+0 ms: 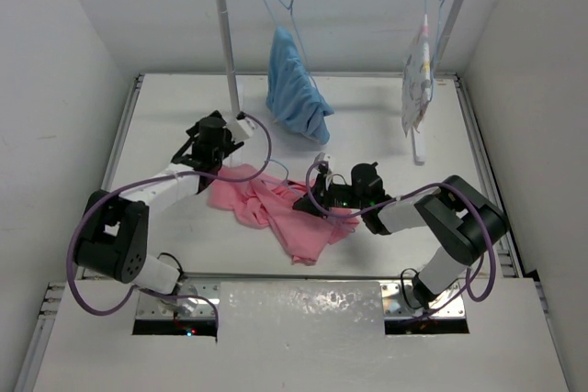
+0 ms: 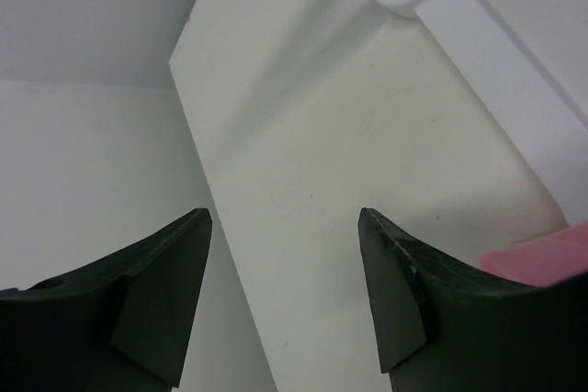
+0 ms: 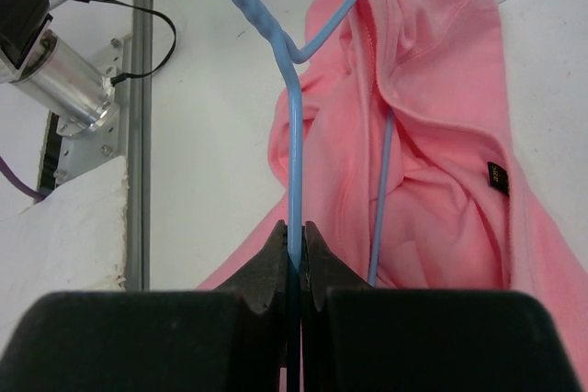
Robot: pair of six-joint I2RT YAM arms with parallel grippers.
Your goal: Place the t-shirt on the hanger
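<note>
Top view: the salmon-pink cotton t-shirt [image 1: 266, 204] lies crumpled on the white surface [image 1: 184, 98] between my two arms. Left wrist view: my left fingers [image 2: 161, 300] are spread apart with nothing between them, over bare surface, with a pink shirt edge at lower right. Right wrist view: my right fingers [image 3: 276, 268] are clenched on the thin light-blue wire hanger [image 3: 295, 153], whose other wire runs into the shirt's folds.
</note>
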